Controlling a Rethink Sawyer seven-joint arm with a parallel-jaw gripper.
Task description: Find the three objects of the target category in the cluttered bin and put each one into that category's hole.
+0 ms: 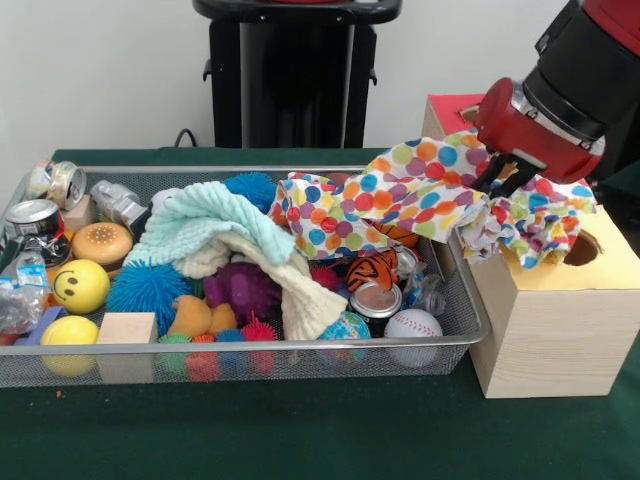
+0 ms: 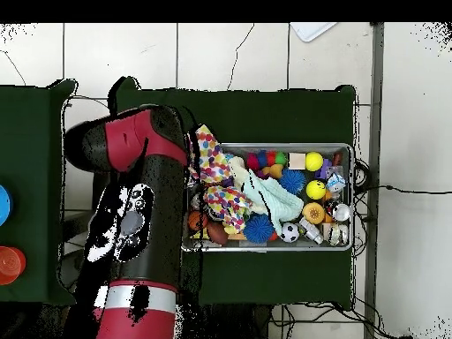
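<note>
Now | thin white polka-dot fabric cloth [image 1: 420, 190]: light, limp, trailing bin-to-box | red-black gripper [image 1: 503, 180] fingers clamped on bunched end | grab gathered folds.

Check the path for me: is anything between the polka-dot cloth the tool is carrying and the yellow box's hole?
Nothing separate blocks it. The polka-dot cloth hangs from the tool over the yellow-topped box, and its bunched end covers part of the hole. Its other end still trails into the bin.
</note>
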